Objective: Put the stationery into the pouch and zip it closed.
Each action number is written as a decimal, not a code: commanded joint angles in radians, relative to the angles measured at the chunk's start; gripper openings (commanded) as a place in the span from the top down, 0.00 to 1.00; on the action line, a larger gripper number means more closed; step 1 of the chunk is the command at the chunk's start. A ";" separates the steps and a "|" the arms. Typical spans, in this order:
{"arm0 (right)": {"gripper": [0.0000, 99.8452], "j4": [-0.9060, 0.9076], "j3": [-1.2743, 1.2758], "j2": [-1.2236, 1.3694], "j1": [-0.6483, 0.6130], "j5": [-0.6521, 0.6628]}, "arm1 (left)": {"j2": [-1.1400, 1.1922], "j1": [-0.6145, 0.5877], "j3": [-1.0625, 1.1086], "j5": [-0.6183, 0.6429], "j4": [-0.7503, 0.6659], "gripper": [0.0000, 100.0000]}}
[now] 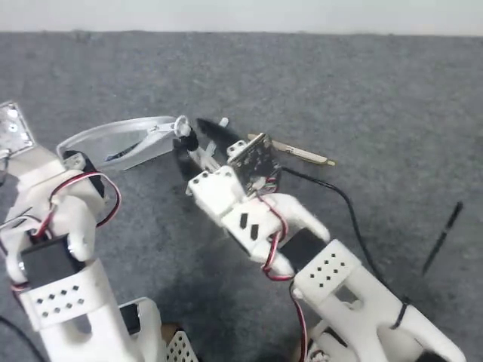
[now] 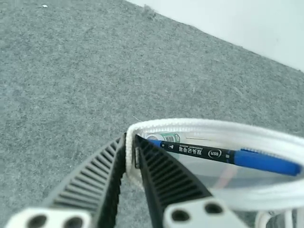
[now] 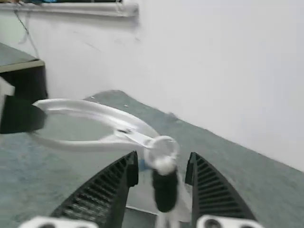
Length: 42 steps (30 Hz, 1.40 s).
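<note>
The left gripper (image 2: 130,159) clamps the white zipper rim of the pouch (image 2: 213,127) tight between its jaws, with a blue pen (image 2: 228,154) inside just beyond them. The right gripper (image 3: 161,171) stands partly open, the zipper pull (image 3: 161,148) between its jaws (apparently not yet gripped). It should close squarely on the pull while the left arm keeps the rim taut.

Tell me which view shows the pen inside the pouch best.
The left wrist view: the blue-and-black pen lies close up inside the pouch. In the high view it is at most a dark streak through the clear wall. The right wrist view catches the pouch's rim and zip pull.
</note>
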 commanded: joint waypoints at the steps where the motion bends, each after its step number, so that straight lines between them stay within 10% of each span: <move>1: 0.84 0.090 -0.074 -0.084 0.087 -0.011 | 0.017 0.005 0.019 -0.005 -0.011 0.99; 15: 0.91 0.550 -0.377 0.047 0.321 -0.006 | 0.017 0.000 0.015 -0.003 -0.006 0.99; 42: 0.91 0.667 -0.736 0.705 0.406 0.391 | 0.017 -0.002 0.015 -0.008 -0.006 0.99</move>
